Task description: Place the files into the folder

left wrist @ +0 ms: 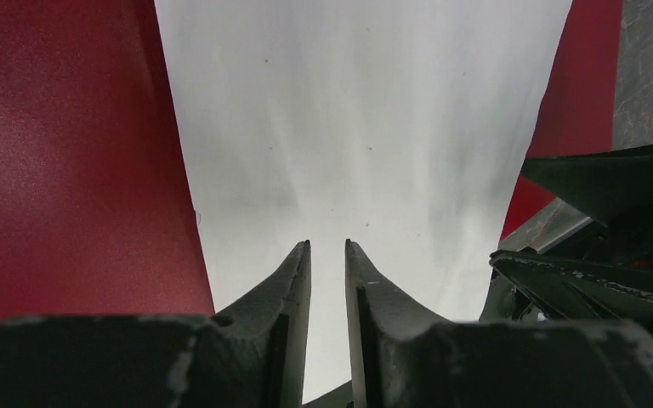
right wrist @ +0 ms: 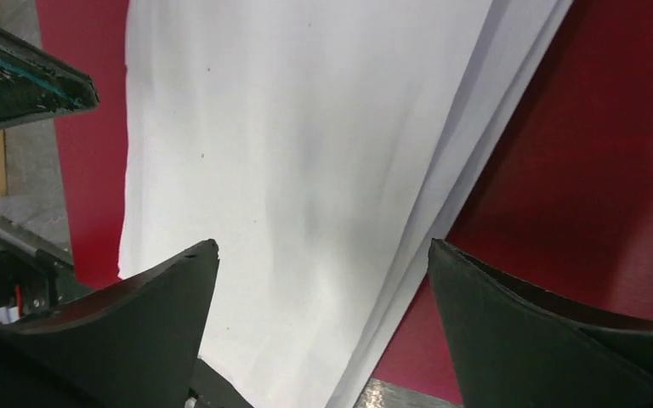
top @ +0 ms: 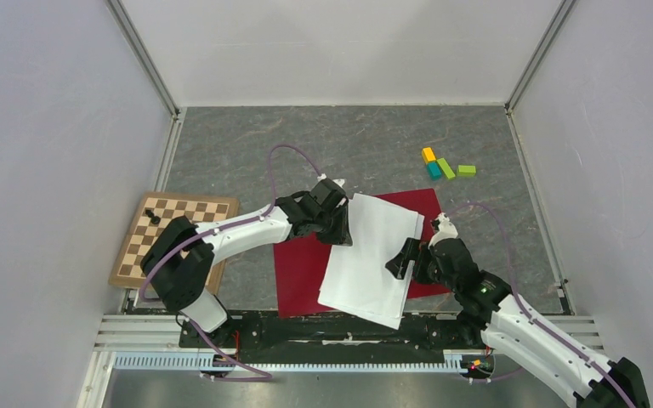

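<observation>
The red folder [top: 302, 268] lies open and flat on the table in front of the arm bases. The files [top: 372, 255], a small stack of white sheets, rest aslant across it and stick out past its near edge. My left gripper [top: 340, 231] hovers over the files' left edge; in the left wrist view its jaws [left wrist: 327, 245] stand a narrow slit apart, with the files [left wrist: 366, 127] and the folder [left wrist: 68, 153] below. My right gripper [top: 402, 258] is at the files' right edge, and the right wrist view shows it [right wrist: 323, 246] wide open over the fanned files [right wrist: 289, 144] and the folder [right wrist: 595, 170].
A wooden chessboard [top: 174, 238] with one black piece [top: 155, 218] lies to the left of the folder. Several coloured blocks [top: 444, 166] sit at the back right. A metal rail [top: 306, 327] runs along the near edge, and white walls enclose the table.
</observation>
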